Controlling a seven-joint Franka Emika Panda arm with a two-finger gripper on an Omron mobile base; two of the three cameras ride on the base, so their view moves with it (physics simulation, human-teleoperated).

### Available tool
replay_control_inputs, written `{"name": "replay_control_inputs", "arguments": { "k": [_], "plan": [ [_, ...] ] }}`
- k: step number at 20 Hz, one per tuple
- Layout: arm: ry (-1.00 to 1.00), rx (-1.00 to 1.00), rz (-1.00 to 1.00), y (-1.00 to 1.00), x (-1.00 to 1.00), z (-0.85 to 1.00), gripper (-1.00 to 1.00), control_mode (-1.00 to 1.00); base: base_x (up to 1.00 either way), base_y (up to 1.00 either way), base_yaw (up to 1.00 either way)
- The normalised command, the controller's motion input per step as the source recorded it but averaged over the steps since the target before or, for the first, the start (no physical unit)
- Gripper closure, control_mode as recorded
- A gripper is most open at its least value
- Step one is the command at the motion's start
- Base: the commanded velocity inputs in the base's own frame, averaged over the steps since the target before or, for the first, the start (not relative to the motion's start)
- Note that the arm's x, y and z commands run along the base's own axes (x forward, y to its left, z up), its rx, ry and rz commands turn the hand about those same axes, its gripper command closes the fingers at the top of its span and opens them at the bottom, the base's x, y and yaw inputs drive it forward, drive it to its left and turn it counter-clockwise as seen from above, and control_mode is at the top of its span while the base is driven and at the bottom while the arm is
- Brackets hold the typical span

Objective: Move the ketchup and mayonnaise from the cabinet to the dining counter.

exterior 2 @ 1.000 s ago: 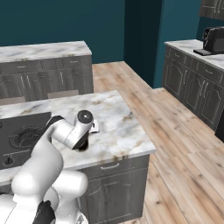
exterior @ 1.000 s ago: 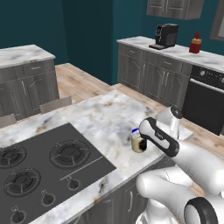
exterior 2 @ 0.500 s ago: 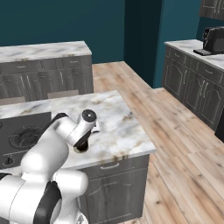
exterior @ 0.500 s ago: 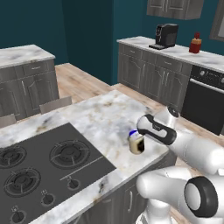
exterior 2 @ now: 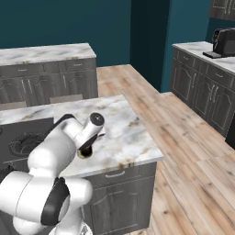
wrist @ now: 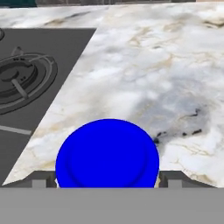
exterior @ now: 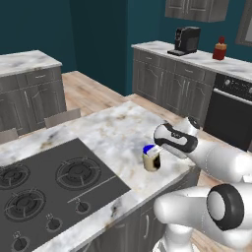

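Marble of dining counter (exterior: 110, 130) bare beyond mayonnaise (exterior: 151, 158); cooktop (exterior: 44, 184) flat beside it, no obstacle.

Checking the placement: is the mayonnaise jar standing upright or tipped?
Tipped a little: the gripper holds the mayonnaise jar at a slant over the dining counter, its blue lid on top.

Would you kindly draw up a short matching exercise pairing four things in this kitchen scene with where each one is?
Things:
1. mayonnaise jar
2. cooktop
3. coffee machine
4. brownish-red bottle

Places:
A. back counter, beside the corner of the wall
B. inset in the dining counter, at its left part
C. back counter, above the black oven
D. over the marble near the dining counter's edge, held between the fingers

Pairs: 1-D, 2-B, 3-A, 4-C
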Motion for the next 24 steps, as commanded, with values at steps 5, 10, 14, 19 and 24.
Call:
{"name": "replay_control_inputs", "arguments": {
  "k": [5,10,14,19,24],
  "plan": [
    [-0.06,-0.04,0.05,0.00,-0.86,-0.48,-1.00,-1.00,0.00,0.00,0.00],
    [-0.07,0.00,0.02,0.03,-0.13,-0.06,-1.00,-1.00,0.00,0.00,0.00],
    [-0.07,0.00,0.01,0.00,-0.07,0.11,-1.00,-1.00,0.00,0.00,0.00],
    [0.00,0.00,0.00,-0.02,-0.29,0.45,-1.00,-1.00,0.00,0.00,0.00],
    [0.07,0.00,-0.08,0.00,-0.54,0.74,-1.00,-1.00,0.00,0.00,0.00]
  ]
}}
